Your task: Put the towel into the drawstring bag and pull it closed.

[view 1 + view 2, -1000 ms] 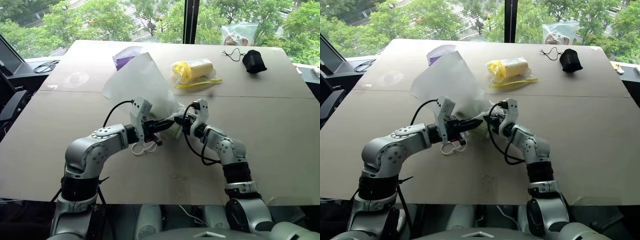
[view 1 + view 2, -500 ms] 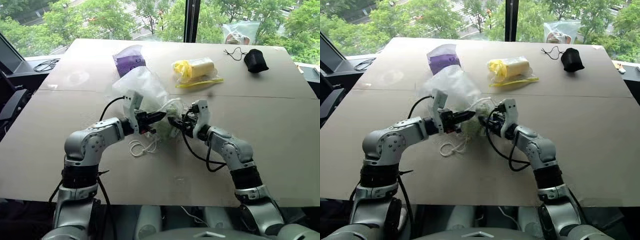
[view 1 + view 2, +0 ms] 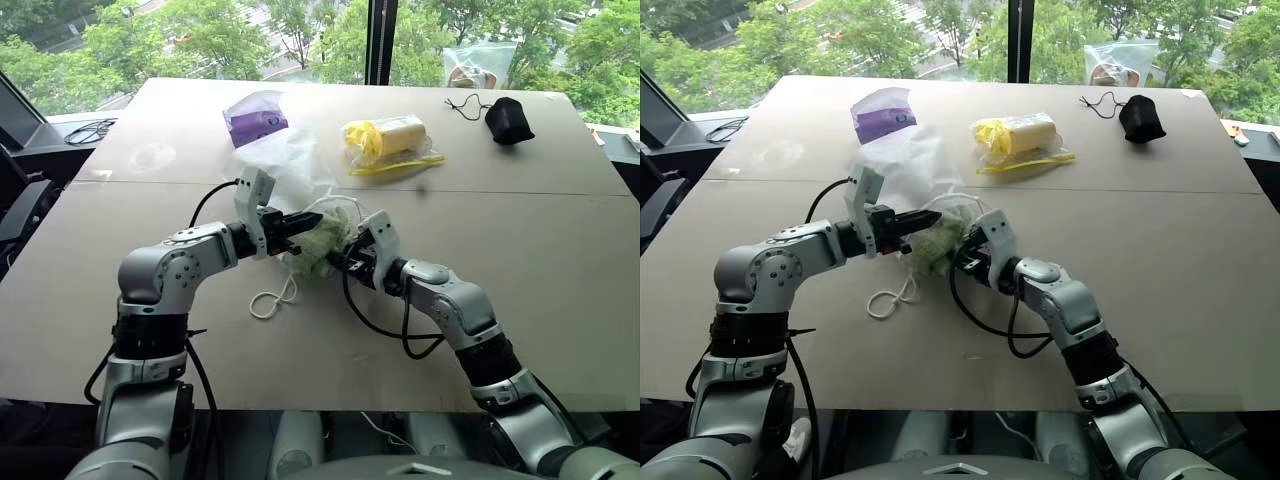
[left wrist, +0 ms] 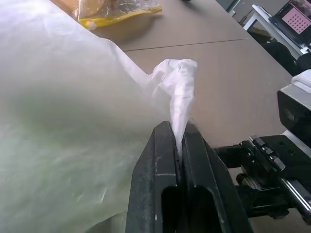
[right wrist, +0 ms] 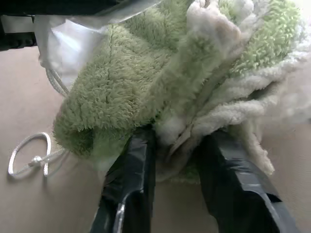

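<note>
The pale green towel (image 5: pixel 160 82) lies bunched at the mouth of the translucent white drawstring bag (image 3: pixel 275 160) in the middle of the table. My left gripper (image 4: pixel 177 145) is shut on a pinch of the bag's thin fabric beside the mouth. From the right, my right gripper (image 5: pixel 177 145) is closing on a fold of the towel, its black fingers (image 5: pixel 136 179) low on the table. The two grippers nearly meet at the towel (image 3: pixel 318 245). The bag's white cord (image 3: pixel 268 300) trails in a loop toward the table's near edge.
Behind the bag lies a purple tissue pack (image 3: pixel 255 112). A yellow item in clear plastic (image 3: pixel 390 140) and a small black pouch (image 3: pixel 508 120) sit at the back right. The brown table (image 3: pixel 560 260) is bare to the right and along the front.
The lifted bag has sunk and crumpled onto the table. My left gripper has drawn its pinch leftward. My right gripper opened, rolled, shifted left and is closing on the towel, which now shows more.
</note>
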Robot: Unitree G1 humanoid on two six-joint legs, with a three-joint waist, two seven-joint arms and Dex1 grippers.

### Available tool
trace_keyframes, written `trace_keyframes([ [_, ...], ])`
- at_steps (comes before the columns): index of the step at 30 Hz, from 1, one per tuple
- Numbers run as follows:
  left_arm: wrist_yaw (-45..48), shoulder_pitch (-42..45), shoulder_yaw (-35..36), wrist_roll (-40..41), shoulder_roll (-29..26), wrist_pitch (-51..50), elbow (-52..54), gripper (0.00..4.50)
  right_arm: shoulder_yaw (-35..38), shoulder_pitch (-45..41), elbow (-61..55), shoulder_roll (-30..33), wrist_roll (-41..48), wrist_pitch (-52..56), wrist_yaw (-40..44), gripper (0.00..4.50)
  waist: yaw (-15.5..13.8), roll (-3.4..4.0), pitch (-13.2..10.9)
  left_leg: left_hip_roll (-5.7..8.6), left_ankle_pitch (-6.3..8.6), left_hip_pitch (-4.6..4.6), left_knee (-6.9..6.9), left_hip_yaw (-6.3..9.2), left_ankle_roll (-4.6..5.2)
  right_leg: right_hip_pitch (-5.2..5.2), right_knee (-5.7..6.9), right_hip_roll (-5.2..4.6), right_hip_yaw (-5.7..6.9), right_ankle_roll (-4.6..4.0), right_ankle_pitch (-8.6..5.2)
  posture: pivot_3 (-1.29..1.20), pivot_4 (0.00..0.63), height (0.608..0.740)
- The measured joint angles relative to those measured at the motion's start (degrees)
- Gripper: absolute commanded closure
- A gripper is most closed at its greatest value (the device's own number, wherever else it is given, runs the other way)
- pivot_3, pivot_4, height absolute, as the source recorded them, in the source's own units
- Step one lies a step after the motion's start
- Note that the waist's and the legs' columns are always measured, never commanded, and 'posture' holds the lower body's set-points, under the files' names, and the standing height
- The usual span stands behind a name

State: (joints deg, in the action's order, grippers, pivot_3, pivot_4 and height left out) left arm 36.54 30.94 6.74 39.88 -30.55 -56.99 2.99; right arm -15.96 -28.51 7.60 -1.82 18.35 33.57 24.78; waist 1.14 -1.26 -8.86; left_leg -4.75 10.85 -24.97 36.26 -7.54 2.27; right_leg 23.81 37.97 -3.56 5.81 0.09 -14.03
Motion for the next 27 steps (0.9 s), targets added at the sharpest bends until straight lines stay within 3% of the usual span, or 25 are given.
trace_keyframes([
  [3, 0.8, -1.7, 0.3, 0.7, 0.6, 0.0, 0.0, 4.50, 2.6, -2.6, 10.9, -6.4, 0.5, -8.7, 2.3, 4.47, 0.1, -0.01, 0.0, 0.00, 0.00, 0.00, 0.01, -0.03, -0.01, 0.00, 0.00, 0.01, -0.03, -0.01, 0.01, 0.00, 0.150, 0.740],
  [8, 1.1, -4.2, 3.0, 2.4, -1.2, -2.9, -0.2, 4.50, 8.2, -4.1, 19.8, -6.5, 7.9, -17.7, 9.0, 4.47, -0.3, -0.08, 0.0, 0.09, 0.00, 0.11, 0.05, 0.07, 0.00, -0.18, 0.00, -0.16, 0.08, -0.05, 0.06, 0.00, 0.150, 0.740],
  [16, -0.8, -4.3, 9.4, 10.0, -1.8, -13.2, 1.2, 4.50, 11.9, -7.3, 27.1, -6.4, 15.4, -19.2, 15.6, 4.47, -0.2, -0.07, 0.0, 0.07, 0.09, 0.22, 0.08, 0.14, -0.19, -0.25, 0.11, -0.26, 0.13, -0.09, 0.09, 0.00, 0.150, 0.740],
  [27, -6.9, -4.0, 11.0, 21.1, 4.5, -21.4, 8.0, 4.50, 3.9, -8.2, 28.7, -6.3, 6.5, -24.4, 16.3, 4.47, 1.2, -0.07, 0.0, 0.04, 0.03, 0.21, 0.06, 0.11, -0.15, -0.24, 0.11, -0.19, 0.07, -0.18, 0.14, 0.00, 0.150, 0.740],
])
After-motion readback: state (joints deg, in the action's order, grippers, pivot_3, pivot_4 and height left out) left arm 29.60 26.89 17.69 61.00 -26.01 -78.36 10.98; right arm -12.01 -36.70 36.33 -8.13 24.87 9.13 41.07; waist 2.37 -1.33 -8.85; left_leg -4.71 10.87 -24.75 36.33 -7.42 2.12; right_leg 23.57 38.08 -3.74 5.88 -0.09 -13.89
